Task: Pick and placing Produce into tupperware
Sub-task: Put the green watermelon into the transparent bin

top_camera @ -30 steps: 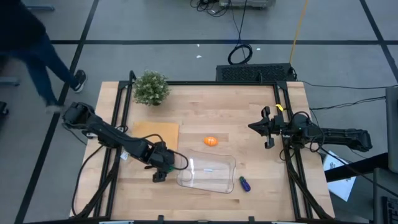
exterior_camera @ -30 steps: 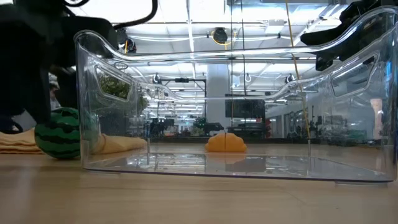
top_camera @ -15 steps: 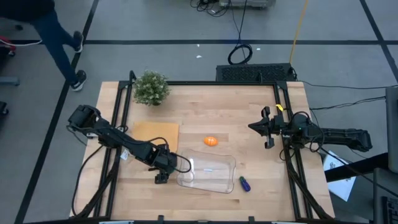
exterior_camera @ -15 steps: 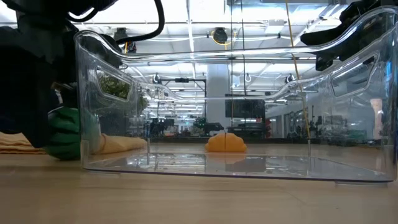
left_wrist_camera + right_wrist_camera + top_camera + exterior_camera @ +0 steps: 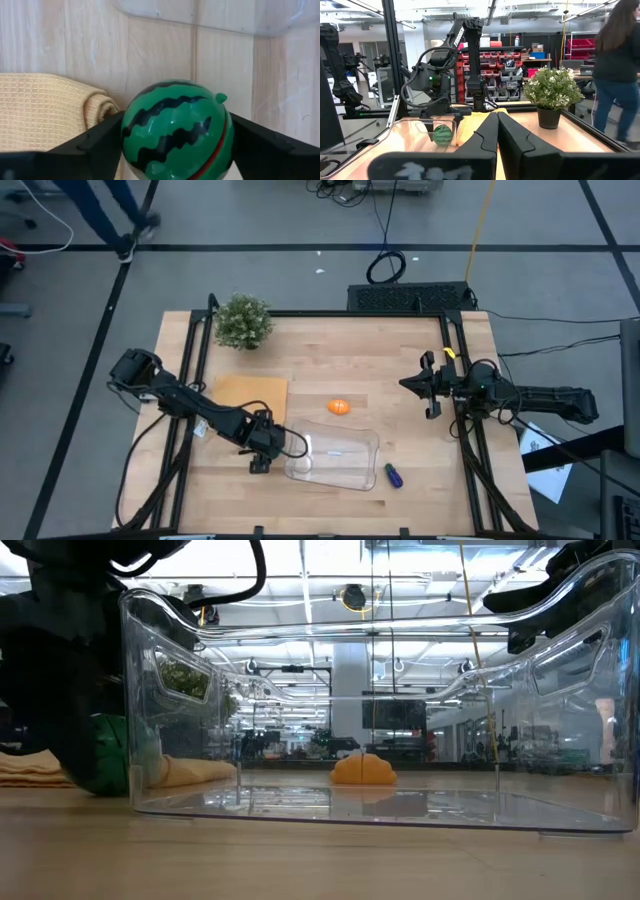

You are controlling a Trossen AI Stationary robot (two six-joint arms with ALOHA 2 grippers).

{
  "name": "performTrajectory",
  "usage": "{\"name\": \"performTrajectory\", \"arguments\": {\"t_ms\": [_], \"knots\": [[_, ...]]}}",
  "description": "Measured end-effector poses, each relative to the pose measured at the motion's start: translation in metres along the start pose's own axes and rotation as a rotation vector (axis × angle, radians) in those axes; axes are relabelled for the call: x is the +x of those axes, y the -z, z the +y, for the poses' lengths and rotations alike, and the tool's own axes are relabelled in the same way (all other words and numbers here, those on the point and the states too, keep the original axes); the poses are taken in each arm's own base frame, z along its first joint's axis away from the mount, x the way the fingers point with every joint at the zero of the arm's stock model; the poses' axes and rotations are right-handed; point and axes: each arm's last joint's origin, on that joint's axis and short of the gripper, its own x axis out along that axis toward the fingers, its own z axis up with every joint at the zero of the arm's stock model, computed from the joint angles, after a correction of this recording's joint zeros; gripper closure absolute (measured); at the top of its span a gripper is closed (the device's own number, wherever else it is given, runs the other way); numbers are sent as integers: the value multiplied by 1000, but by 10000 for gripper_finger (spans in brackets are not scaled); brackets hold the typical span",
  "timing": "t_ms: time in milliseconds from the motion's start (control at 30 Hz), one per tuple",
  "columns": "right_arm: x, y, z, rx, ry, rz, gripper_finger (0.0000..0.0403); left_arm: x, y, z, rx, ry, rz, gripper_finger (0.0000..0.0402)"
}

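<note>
Fingers of my left gripper (image 5: 175, 150) sat on either side of the green striped ball (image 5: 176, 127), touching it at both flanks on the desk (image 5: 330, 370), just beside the clear tupperware (image 5: 335, 458) and the folded tan cloth (image 5: 45, 110). My right gripper (image 5: 432, 386) hovered well apart at the desk's right edge, clenched on nothing. An orange oval (image 5: 339, 407) lay behind the tupperware, a blue-purple piece (image 5: 393, 476) beside it

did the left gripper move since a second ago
Yes. The left gripper has come down beside the clear plastic tupperware, closing around the green striped ball, which it now largely hides in the low view.
</note>
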Motion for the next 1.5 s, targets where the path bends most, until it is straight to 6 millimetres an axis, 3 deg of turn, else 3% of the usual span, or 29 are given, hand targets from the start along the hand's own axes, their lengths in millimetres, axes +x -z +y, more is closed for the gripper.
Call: {"name": "performTrajectory", "arguments": {"t_ms": [200,367,533,833,1133,1500], "knots": [[0,0,0,0,0,0,403,0,0,0,0,8,1,135],[0,0,0,0,0,0,403,-7,0,0,11,18,-11,95],[0,0,0,0,0,0,403,-24,0,2,24,40,-50,83],[0,0,0,0,0,0,403,-59,0,11,19,57,-163,123],[0,0,0,0,0,0,403,-80,4,17,84,45,-229,106],[0,-1,0,-1,0,-8,403,-114,7,36,130,29,-359,115]]}}
